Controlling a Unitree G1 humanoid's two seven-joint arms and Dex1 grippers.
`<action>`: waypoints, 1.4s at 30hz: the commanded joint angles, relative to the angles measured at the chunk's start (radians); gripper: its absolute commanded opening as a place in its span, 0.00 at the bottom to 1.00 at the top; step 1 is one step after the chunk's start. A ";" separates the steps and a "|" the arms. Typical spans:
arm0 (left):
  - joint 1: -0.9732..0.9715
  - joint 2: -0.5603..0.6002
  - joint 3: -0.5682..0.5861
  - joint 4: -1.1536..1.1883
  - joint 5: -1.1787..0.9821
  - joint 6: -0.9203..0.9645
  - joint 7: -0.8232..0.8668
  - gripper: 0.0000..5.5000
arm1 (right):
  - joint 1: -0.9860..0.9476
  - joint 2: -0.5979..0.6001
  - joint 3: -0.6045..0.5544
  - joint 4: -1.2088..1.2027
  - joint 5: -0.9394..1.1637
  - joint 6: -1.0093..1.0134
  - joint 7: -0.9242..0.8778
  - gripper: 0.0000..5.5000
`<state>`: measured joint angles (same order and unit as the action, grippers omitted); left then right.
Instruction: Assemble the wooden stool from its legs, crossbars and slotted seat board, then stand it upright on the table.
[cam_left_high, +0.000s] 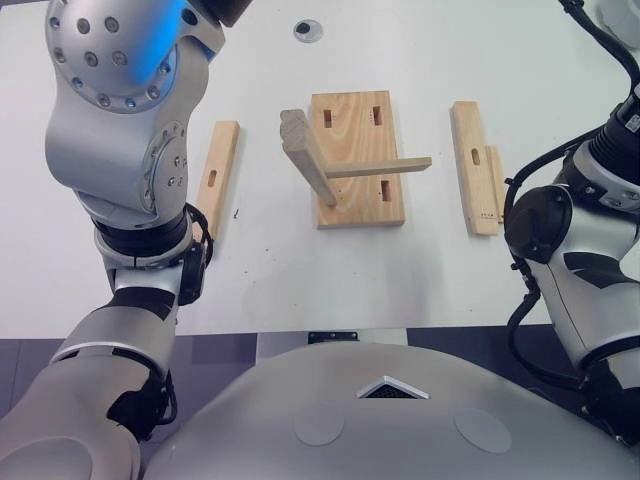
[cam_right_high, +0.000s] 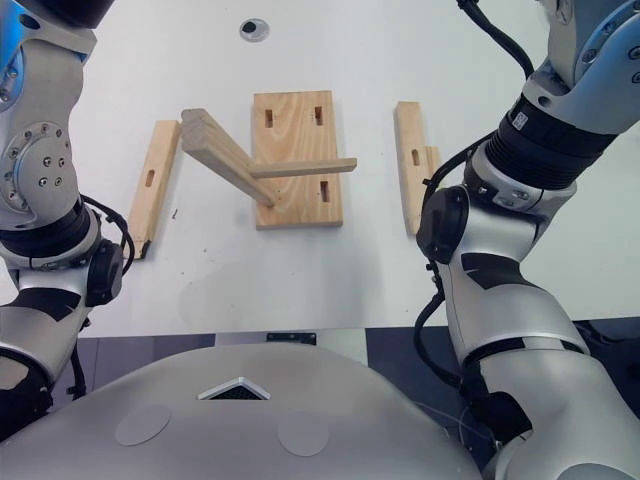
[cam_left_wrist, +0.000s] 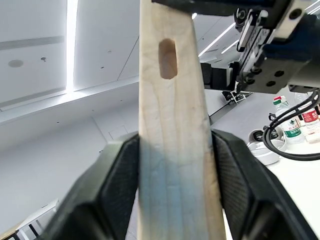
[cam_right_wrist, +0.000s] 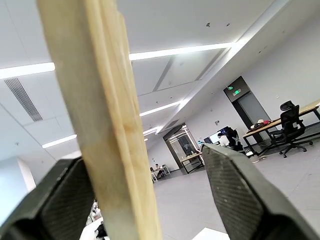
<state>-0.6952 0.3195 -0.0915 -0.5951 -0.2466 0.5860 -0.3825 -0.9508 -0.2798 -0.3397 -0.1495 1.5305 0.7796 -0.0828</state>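
Wooden stool (cam_right_high: 300, 205): where does it stand?

Barely begun, I'd say. The seat board (cam_left_high: 365, 205) lies flat mid-table. One leg (cam_left_high: 308, 160) stands tilted in a slot near its left side, with a crossbar (cam_left_high: 385, 167) plugged into it and pointing toward the table's right edge. A spare leg (cam_left_high: 218, 175) lies toward the left edge. Another leg (cam_left_high: 470, 165) and a second crossbar (cam_left_high: 495, 180) lie touching toward the right edge.

And the grippers?

Both are raised above the table. The left gripper (cam_left_wrist: 175, 145) is clamped on a fourth leg (cam_left_wrist: 175, 100), pads tight on both faces. The right gripper (cam_right_wrist: 142, 160) straddles a wooden piece, likely that same leg. Its jaws are wide, with the wood against one pad and a clear gap to the other.

So a handover?

It looks like one. The right should centre the wood and close fully before the left lets go. Grip away from the mortise (cam_left_wrist: 167, 59) so the free crossbar end can enter it. Bring the leg down square over an empty slot, since the standing leg already leans and a knock could tip it out.
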 joint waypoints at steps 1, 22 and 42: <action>0.020 0.011 -0.006 -0.018 -0.002 0.001 -0.008 0.39 | -0.052 -0.013 -0.025 0.013 0.040 -0.030 -0.042 0.65; 0.053 0.039 -0.064 0.015 0.090 -0.071 -0.010 0.39 | 0.010 -0.052 0.039 -0.061 0.146 -0.026 -0.239 0.20; 0.311 0.203 0.227 0.194 -0.002 -0.015 -0.097 0.83 | 1.076 -0.033 0.116 -0.590 -0.640 -0.271 -0.130 0.19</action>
<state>-0.4349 0.4952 0.1252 -0.4331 -0.2516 0.5925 -0.4448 0.0165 -0.3544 -0.2298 -0.7665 0.9387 0.5701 -0.2814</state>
